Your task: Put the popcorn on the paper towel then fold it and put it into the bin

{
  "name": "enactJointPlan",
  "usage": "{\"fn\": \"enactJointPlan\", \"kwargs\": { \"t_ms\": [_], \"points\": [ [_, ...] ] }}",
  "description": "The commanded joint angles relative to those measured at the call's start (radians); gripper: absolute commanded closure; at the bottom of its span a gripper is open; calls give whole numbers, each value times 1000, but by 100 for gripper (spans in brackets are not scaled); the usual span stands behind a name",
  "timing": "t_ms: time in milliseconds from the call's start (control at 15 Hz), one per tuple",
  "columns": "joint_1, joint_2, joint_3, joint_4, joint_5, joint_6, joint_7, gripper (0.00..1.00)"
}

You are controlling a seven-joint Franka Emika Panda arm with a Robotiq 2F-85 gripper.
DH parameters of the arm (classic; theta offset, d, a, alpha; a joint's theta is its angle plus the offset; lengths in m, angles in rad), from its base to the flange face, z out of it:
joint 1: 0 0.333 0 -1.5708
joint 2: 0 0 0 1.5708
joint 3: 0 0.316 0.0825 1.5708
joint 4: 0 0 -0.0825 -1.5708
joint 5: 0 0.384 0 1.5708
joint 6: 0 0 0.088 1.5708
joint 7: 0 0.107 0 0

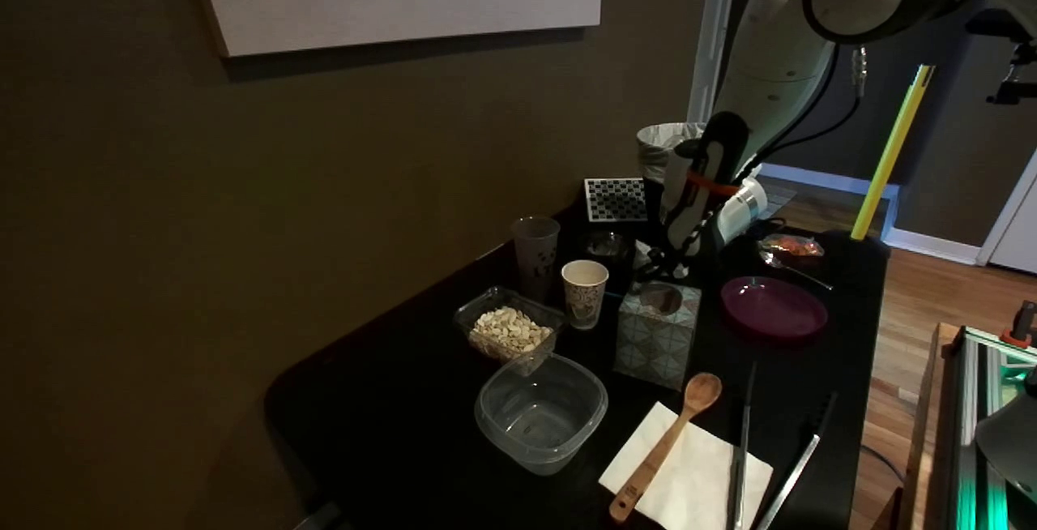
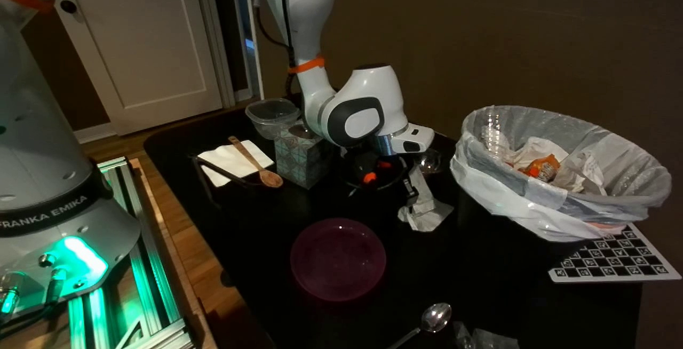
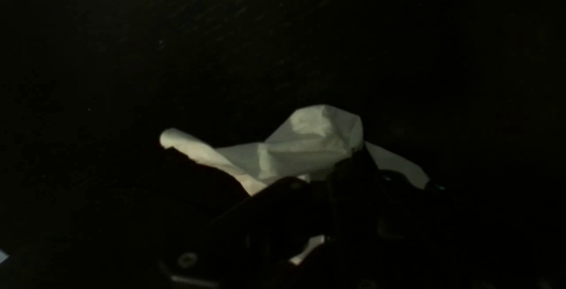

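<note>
- Popcorn (image 1: 510,331): heaped in a small clear tub (image 1: 478,305), seen only in an exterior view; the larger tub (image 1: 541,412) just beside it shows in both exterior views.
- Paper towel (image 1: 697,481): flat on the table (image 1: 405,433), the wooden spoon (image 1: 664,450) across it, in both exterior views.
- Gripper (image 3: 325,178): low over the table, at a crumpled paper (image 2: 425,213). The wrist view brings up its creases, but the fingers (image 2: 409,188) there sink into the dark; they stand nearly closed, but I cannot tell whether they grip it.
- Bin (image 2: 507,207): an exterior view looks in on an orange wrapper (image 2: 542,167); the arm (image 1: 753,68) covers part of the bin in an exterior view.
- Paper cup (image 1: 585,295) and clear cup (image 1: 535,246): only in an exterior view, near the tissue box (image 1: 658,339).
- Plate (image 2: 339,263): in both exterior views.
</note>
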Motion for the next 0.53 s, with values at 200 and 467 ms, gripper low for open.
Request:
{"fn": "enactJointPlan", "kwargs": {
  "t_ms": [200,467],
  "points": [
    [97,-35,-44,-32,22,-8,18,99],
    [200,-118,-110,-85,14,-57,25,99]
  ]
}}
